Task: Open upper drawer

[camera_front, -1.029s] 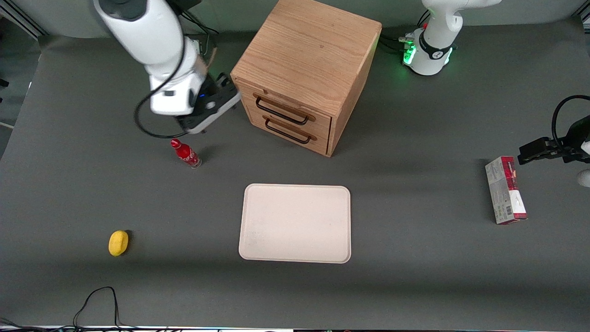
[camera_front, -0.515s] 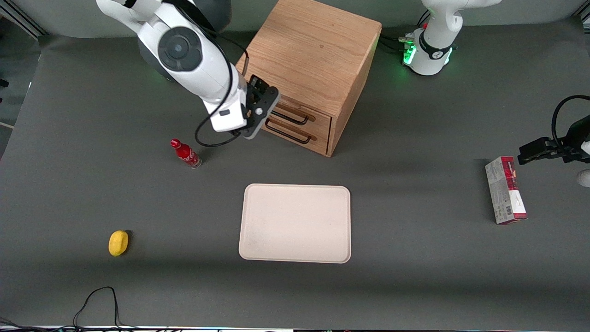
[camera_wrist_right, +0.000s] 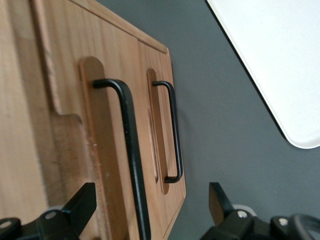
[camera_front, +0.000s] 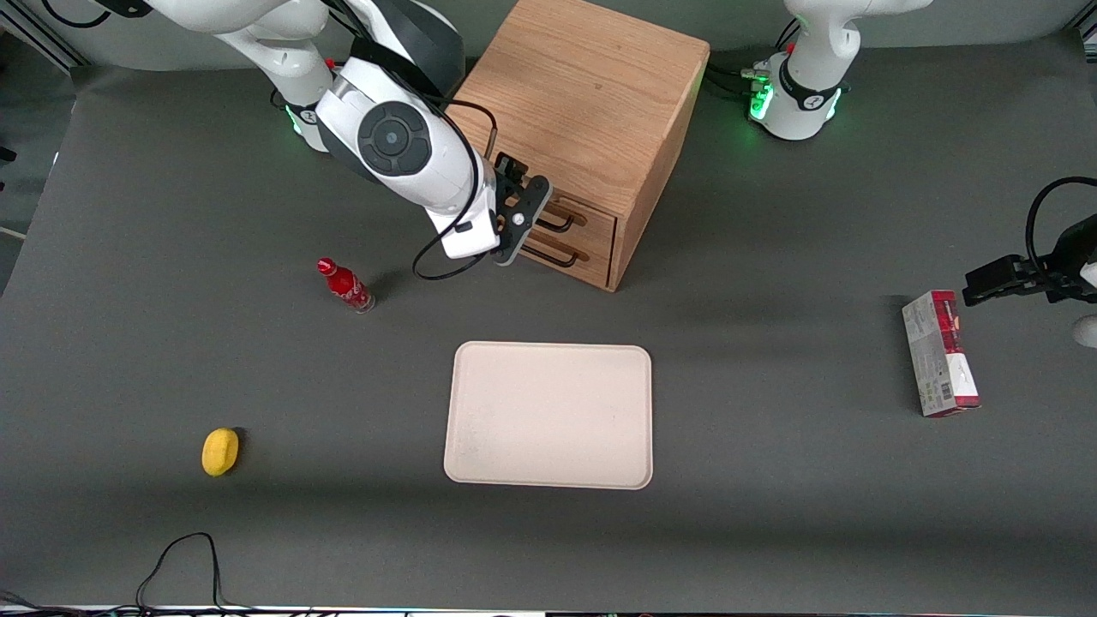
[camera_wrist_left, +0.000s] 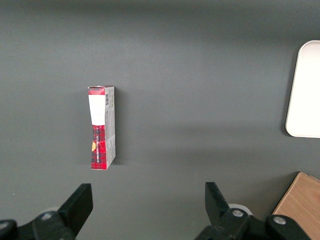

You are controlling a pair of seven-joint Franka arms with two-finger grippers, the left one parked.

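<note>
The oak cabinet [camera_front: 583,94] stands at the back of the table, both drawers shut. The upper drawer [camera_front: 593,220] has a thin black handle [camera_front: 561,225]; most of its front is hidden by my arm. My right gripper [camera_front: 530,199] is right in front of the drawer fronts, open and empty. In the right wrist view the upper drawer [camera_wrist_right: 65,150] fills the left part of the frame, and its handle [camera_wrist_right: 131,150] runs between the spread fingers of the gripper [camera_wrist_right: 150,202] without touching them. The lower drawer's handle [camera_wrist_right: 176,130] lies beside it.
A cream tray [camera_front: 548,416] lies nearer the front camera than the cabinet. A red bottle [camera_front: 345,285] stands toward the working arm's end and a yellow object [camera_front: 220,451] lies nearer the camera. A red box [camera_front: 940,353] lies toward the parked arm's end.
My arm has swung from beside the cabinet, above the red bottle, across to the front of the drawers. The gripper now faces the upper handle. The drawers have not moved.
</note>
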